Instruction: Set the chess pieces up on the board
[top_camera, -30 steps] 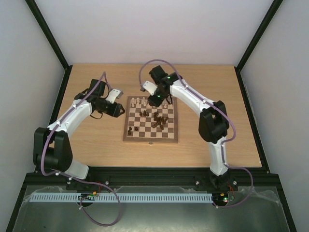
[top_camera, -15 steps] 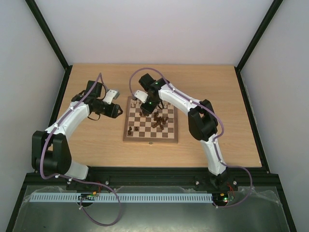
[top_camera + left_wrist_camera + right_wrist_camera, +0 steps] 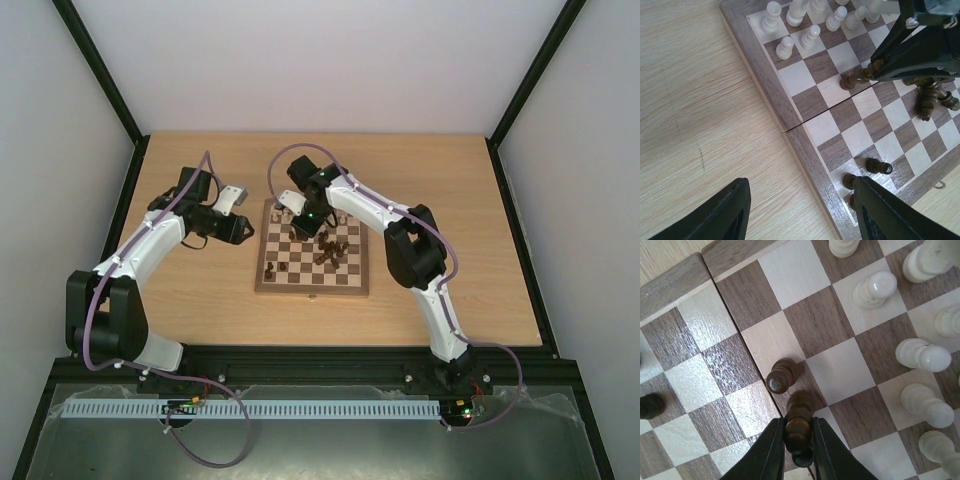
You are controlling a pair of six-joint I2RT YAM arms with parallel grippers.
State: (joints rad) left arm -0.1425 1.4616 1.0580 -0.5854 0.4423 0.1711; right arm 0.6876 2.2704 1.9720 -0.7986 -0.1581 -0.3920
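Over the checkered board (image 3: 759, 75), right tool (image 3: 797, 429) clamped on a dark brown turned piece (image 3: 800, 407); left tool (image 3: 800, 186) apart, empty

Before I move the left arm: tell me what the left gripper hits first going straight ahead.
Probably the board's border, near a dark pawn by that edge. The left gripper is open and empty. Depth is unclear.
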